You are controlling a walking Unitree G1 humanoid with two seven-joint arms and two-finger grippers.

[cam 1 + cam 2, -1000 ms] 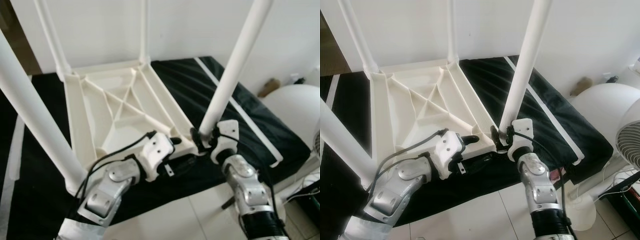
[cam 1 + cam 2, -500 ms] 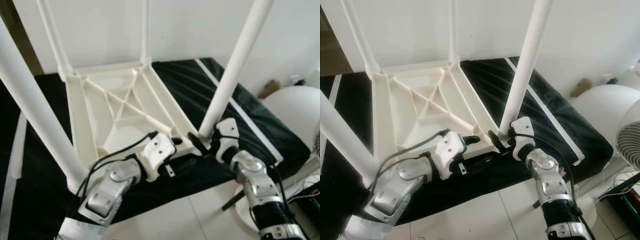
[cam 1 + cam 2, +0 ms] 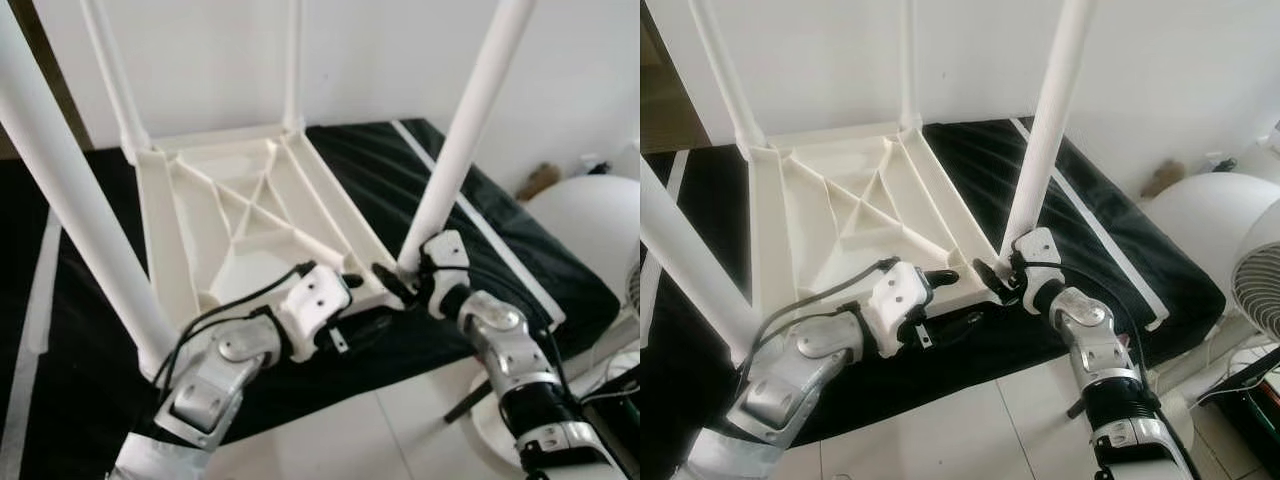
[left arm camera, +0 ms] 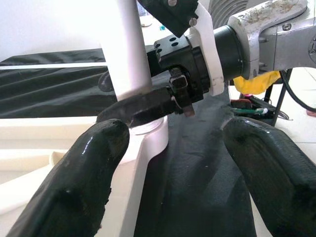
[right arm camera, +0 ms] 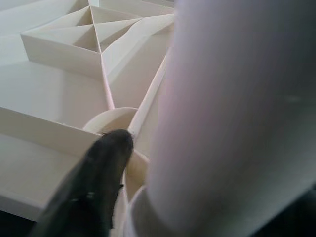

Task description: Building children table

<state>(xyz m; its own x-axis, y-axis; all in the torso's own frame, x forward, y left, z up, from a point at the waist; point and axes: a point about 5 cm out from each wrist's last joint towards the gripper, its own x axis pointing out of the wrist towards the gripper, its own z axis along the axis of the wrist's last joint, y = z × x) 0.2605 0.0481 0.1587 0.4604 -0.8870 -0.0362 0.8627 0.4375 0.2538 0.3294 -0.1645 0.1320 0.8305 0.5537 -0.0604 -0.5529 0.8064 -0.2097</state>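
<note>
Table top (image 3: 240, 215): lay upside down on the black cloth, its ribbed underside facing up, with a white leg standing up from each corner.
Black cloth (image 3: 500, 240): spread under the table top and reached out past it on the robot's right.
Left gripper (image 3: 352, 305): sat at the near edge of the table top, just left of the near right leg. In the left wrist view its two black fingers (image 4: 74, 182) stood wide apart. One lay on the white edge beside the leg's socket, the other hung over the black cloth. Nothing was clamped between them.
Near left leg (image 3: 75, 190): rose steeply from the near left corner of the table top, apart from both grippers.
Far legs (image 3: 292, 60): two thin ones stood at the table top's far corners, by the wall.
Near right leg (image 3: 460, 140): stood in its socket at the near right corner of the table top, leaning a little to the right.
Right gripper (image 3: 398, 285): sat at the foot of the near right leg. One black finger (image 5: 98, 182) stood open beside the leg's base just above the socket, not touching it. The second finger passed behind the leg.
Fan (image 3: 1265, 290): stood on the floor to the right of the black cloth.
</note>
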